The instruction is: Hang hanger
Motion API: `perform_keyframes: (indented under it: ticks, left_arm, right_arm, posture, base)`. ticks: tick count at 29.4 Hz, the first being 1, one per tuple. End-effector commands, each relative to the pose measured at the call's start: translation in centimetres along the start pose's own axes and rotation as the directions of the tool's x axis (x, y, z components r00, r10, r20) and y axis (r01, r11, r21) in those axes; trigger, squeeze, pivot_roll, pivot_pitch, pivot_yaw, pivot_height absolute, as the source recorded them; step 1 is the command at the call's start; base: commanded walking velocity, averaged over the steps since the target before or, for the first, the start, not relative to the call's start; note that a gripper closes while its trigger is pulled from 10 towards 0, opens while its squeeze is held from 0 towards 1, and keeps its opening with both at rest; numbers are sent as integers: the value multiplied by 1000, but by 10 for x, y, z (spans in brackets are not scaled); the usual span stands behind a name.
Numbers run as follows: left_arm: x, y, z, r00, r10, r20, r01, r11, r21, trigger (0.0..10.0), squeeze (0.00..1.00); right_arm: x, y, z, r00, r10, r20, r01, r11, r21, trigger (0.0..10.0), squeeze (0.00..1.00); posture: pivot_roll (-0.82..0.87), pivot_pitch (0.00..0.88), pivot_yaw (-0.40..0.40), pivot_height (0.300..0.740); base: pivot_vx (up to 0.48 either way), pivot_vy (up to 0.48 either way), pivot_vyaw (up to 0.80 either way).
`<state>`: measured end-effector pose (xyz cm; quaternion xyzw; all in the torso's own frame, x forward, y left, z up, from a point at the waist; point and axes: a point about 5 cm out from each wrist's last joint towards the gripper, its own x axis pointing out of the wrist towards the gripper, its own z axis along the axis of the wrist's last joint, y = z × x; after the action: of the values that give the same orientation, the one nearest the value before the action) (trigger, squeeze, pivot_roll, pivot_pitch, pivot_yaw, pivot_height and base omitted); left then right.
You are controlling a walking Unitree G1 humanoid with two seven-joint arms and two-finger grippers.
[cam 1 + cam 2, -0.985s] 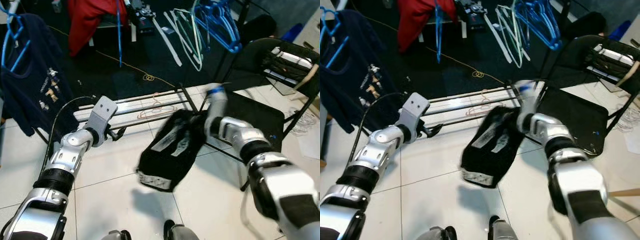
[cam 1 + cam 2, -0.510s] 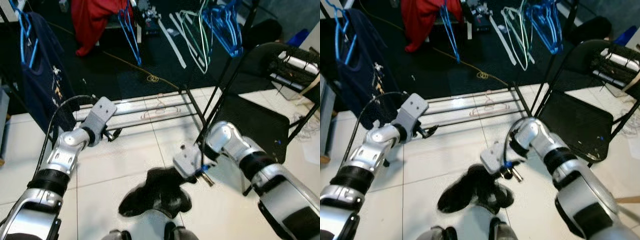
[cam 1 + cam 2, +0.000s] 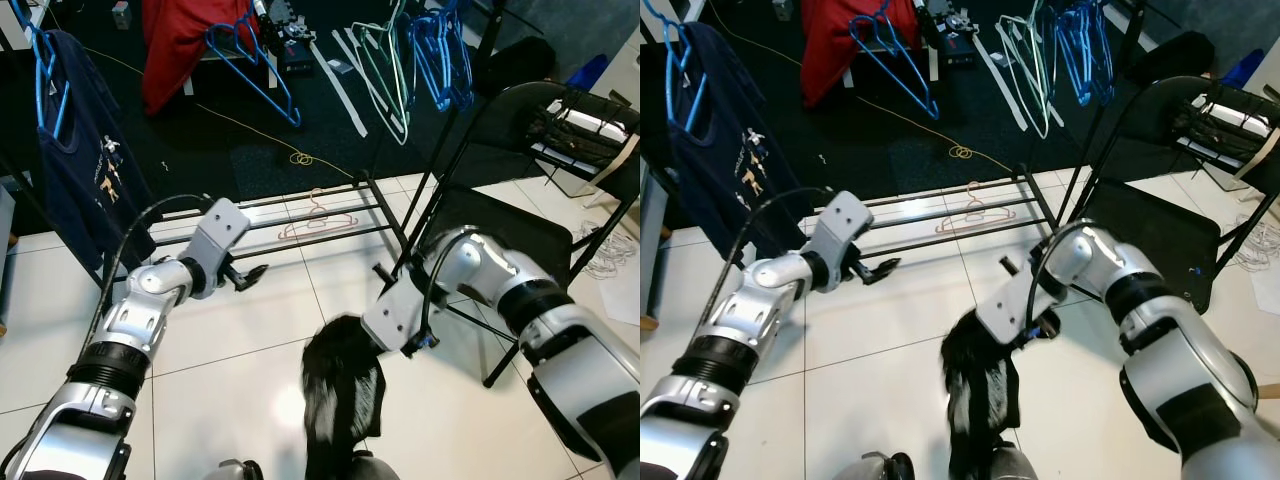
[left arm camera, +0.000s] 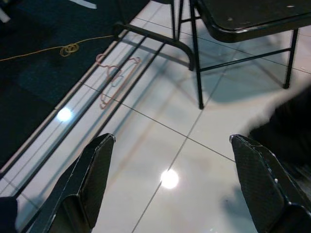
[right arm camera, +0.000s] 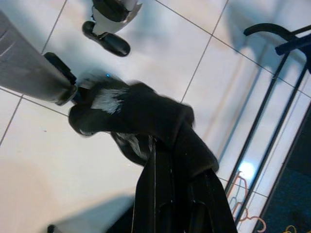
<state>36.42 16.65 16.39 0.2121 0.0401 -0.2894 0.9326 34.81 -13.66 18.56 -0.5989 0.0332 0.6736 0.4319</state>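
Right gripper point(image 3: 992, 330) low and near, clamped on a black garment point(image 3: 978, 390) dangling over the tile floor point(image 3: 230, 370); whether a hanger is inside the cloth can't be told. Left gripper point(image 4: 170, 189) to the left, fingers spread wide, empty. Past them a pink hanger point(image 3: 312, 217) lies on the rack base point(image 3: 300, 205); blue hangers point(image 3: 440, 50) hang far. To do it well: lift the garment clear of the floor, keep the grip firm, raise it toward the far rail.

Looks like a home room used for laundry/clothes: white tile floor point(image 3: 230, 400) meeting dark carpet point(image 3: 200, 130), clothes rack point(image 3: 300, 205), hangers point(image 3: 440, 50) and shirts point(image 3: 80, 180) hanging, folding chair point(image 3: 520, 235), cable point(image 3: 298, 157) on floor.
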Motion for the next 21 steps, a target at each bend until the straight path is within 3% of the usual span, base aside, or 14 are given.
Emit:
perform_keyframes:
  ticks: [1, 4, 11, 17, 18, 19, 21]
  left_arm:
    - [4, -21, -6, 991, -133, 4, 133, 991, -32, 10000, 1000]
    - [15, -49, -13, 957, -289, -23, 290, 954, 77, 10000, 1000]
    - [24, -53, -15, 955, -293, -49, 297, 944, 147, 10000, 1000]
    - [22, -55, -15, 939, -338, -60, 343, 916, 207, 10000, 1000]
    - [21, -54, -14, 937, -344, -60, 348, 907, 238, 10000, 706]
    - [19, -51, -13, 933, -356, -52, 356, 892, 279, 10000, 0]
    - [16, -51, -13, 922, -386, -42, 380, 873, 306, 10000, 0]
  right_arm:
    - [-9, -8, 4, 999, -42, 3, 42, 997, -64, 0, 0]
    - [-23, -12, 12, 996, -55, 70, 66, 984, -167, 0, 0]
    - [-25, -5, 17, 991, -18, 130, 51, 965, -256, 0, 0]
    - [-18, 1, 17, 994, -2, 111, 37, 949, -312, 0, 0]
    - [-16, 3, 18, 993, 2, 116, 36, 945, -325, 0, 0]
    - [-15, 3, 19, 992, -2, 127, 45, 941, -335, 0, 0]
    - [-15, 2, 21, 990, -5, 142, 54, 938, -343, 0, 0]
  posture:
    - [-92, 210, -66, 740]
    - [-97, 211, -71, 740]
    - [-121, 223, -71, 740]
    - [-124, 227, -73, 740]
    - [-124, 227, -73, 740]
    - [-124, 227, -73, 740]
    - [-124, 227, -73, 740]
  base:
    - [0, 0, 0]
    - [0, 0, 0]
    - [0, 0, 0]
    - [0, 0, 0]
    - [0, 0, 0]
    - [0, 0, 0]
    - [0, 0, 0]
